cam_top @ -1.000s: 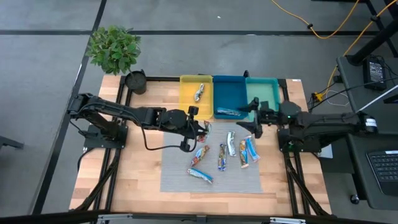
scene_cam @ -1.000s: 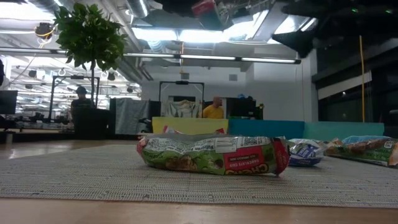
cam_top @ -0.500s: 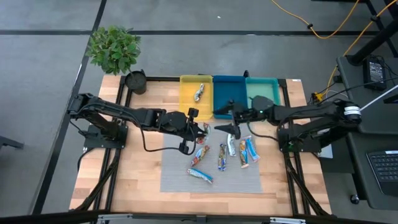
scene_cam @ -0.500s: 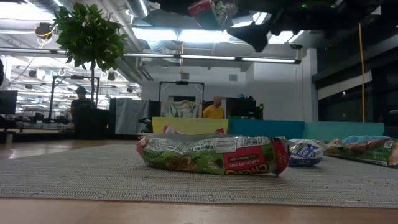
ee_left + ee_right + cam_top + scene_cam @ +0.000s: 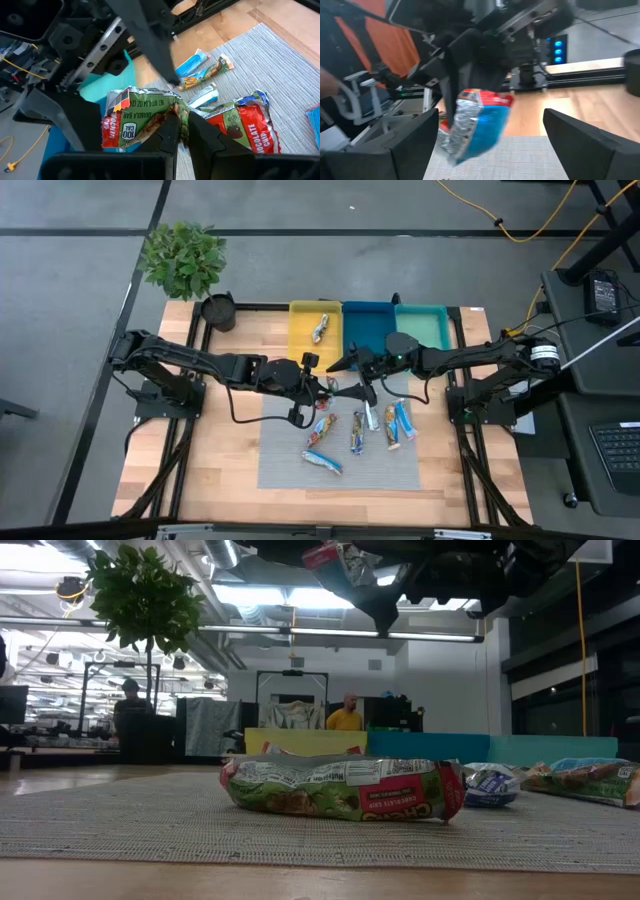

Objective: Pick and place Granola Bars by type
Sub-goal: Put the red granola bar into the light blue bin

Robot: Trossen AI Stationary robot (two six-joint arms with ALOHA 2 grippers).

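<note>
The left gripper [image 5: 326, 388] is clamped on a red-and-green granola bar [image 5: 150, 112], holding it in the air above the far edge of the grey mat [image 5: 280, 465]; in the left wrist view the two dark fingers [image 5: 167, 135] pinch the crinkled wrapper near its middle. The right gripper [image 5: 348, 378] is extended across the table from the right side and sits just beside the left gripper, its fingers spread wide apart on either side of the held bar, with nothing in them; whether they touch the wrapper cannot be told. In the right wrist view the held bar [image 5: 475, 122] hangs between the two open fingers [image 5: 415, 145].

Six further bars lie on the mat: one red-blue bar [image 5: 321, 427], one near the front [image 5: 322, 462], one dark bar [image 5: 357, 432], one silver bar [image 5: 372, 414] and a pair of blue-orange bars [image 5: 399, 422] side by side. In the low view a green-and-red bar [image 5: 340, 788] lies flat nearest the camera.

At the far side of the table stand three trays in a row: a yellow tray [image 5: 300, 345] with one silver bar [image 5: 320, 329] inside, a blue tray [image 5: 368, 320] and a teal tray [image 5: 425, 320]. A potted plant [image 5: 184, 258] stands at the far left corner
</note>
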